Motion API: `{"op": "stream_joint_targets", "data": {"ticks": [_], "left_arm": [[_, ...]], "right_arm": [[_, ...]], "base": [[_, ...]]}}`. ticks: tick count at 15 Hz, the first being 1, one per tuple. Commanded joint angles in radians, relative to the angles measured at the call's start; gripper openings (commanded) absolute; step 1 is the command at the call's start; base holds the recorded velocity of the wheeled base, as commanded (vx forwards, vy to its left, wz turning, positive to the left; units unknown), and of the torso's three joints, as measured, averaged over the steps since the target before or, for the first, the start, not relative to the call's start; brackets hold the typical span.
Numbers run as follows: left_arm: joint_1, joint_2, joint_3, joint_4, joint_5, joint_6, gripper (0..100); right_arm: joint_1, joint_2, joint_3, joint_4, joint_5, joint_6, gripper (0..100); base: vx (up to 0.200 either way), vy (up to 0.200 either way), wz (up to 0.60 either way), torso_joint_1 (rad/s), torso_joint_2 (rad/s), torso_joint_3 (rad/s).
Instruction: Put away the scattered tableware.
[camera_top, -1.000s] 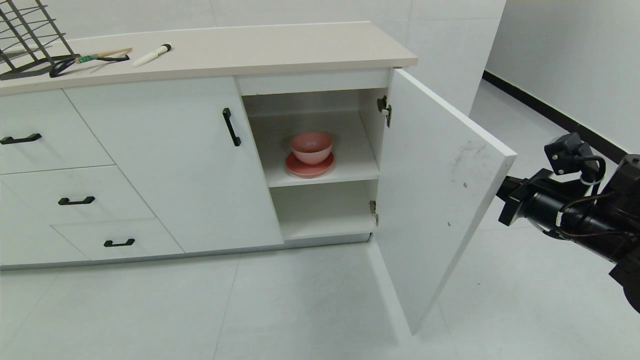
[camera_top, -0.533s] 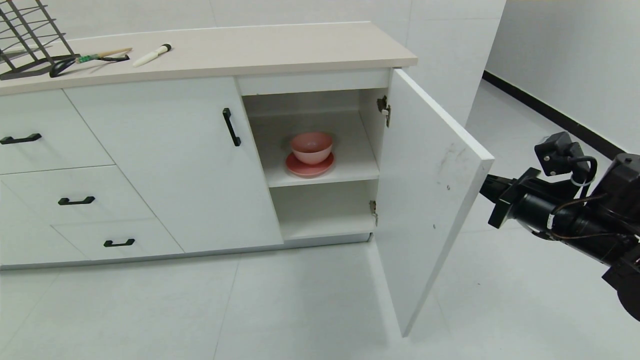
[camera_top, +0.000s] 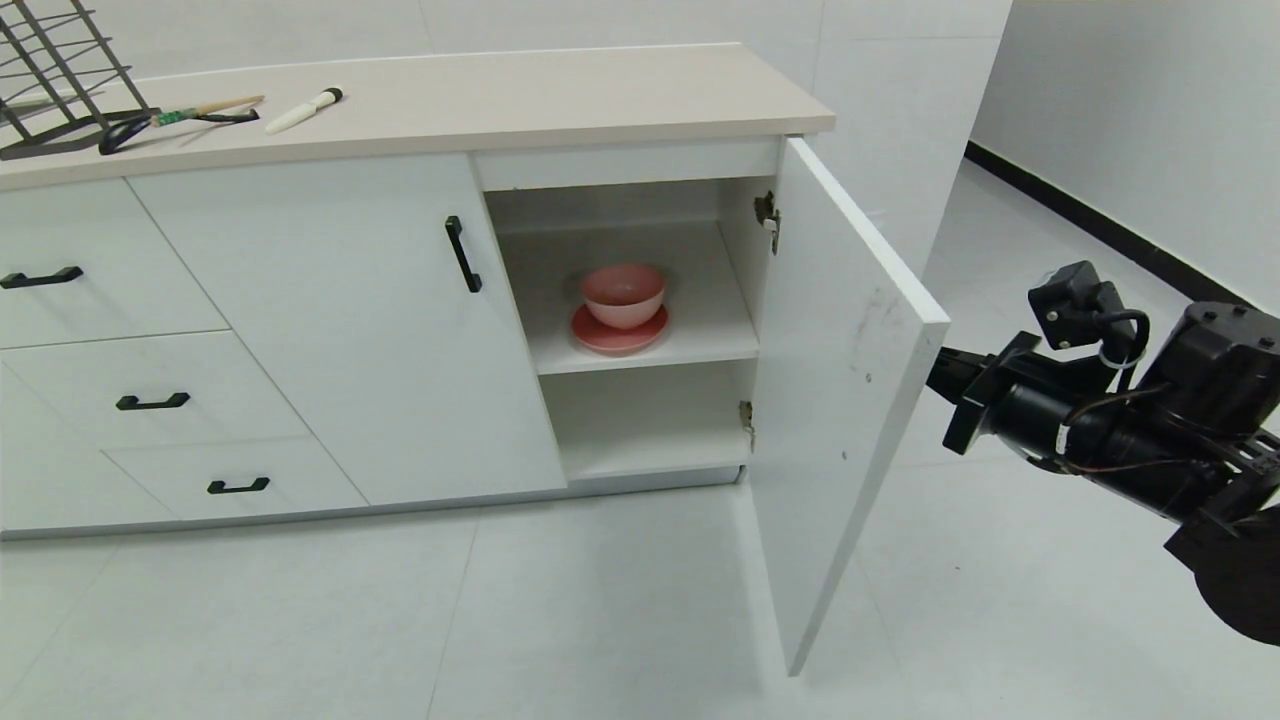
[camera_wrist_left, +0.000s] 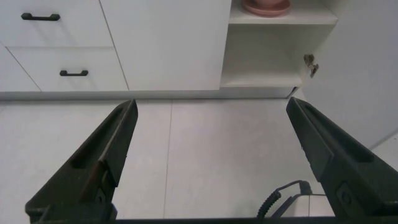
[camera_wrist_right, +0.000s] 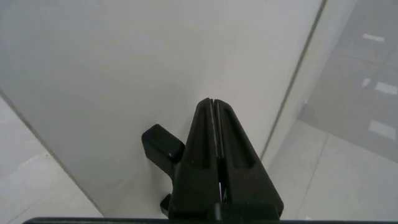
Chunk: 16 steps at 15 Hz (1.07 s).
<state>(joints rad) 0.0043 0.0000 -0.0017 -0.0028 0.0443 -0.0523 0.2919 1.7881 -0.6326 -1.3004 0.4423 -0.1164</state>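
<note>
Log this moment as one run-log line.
cabinet door: half open | right gripper: jaws shut, at door's outer face | left gripper: jaws open, over floor | pink bowl on pink plate, upper shelf

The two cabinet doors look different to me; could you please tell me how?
The left door is shut; the right door stands open, exposing the shelves. The left door shows its black handle; the right door shows its bare inner face. Both are white.

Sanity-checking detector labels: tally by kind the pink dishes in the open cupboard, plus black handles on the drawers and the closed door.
Pink bowl: 1
Pink plate: 1
Drawer handles: 3
Closed-door handle: 1
Total: 6
</note>
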Motion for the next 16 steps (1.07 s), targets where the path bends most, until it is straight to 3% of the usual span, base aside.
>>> {"op": "stream_joint_targets", "data": {"ticks": [1,16], "left_arm": [[0.000,0.000,0.000,0.000,0.000,0.000,100],[0.000,0.000,0.000,0.000,0.000,0.000,100]], "right_arm": [[0.024,0.043,-0.029,0.000,-0.001,0.000,0],[0.156,0.152,-0.127,-0.005,-0.001,0.001,0]], "base": [[0.000,0.000,0.00,0.000,0.00,0.000],[0.000,0.000,0.00,0.000,0.00,0.000]]}}
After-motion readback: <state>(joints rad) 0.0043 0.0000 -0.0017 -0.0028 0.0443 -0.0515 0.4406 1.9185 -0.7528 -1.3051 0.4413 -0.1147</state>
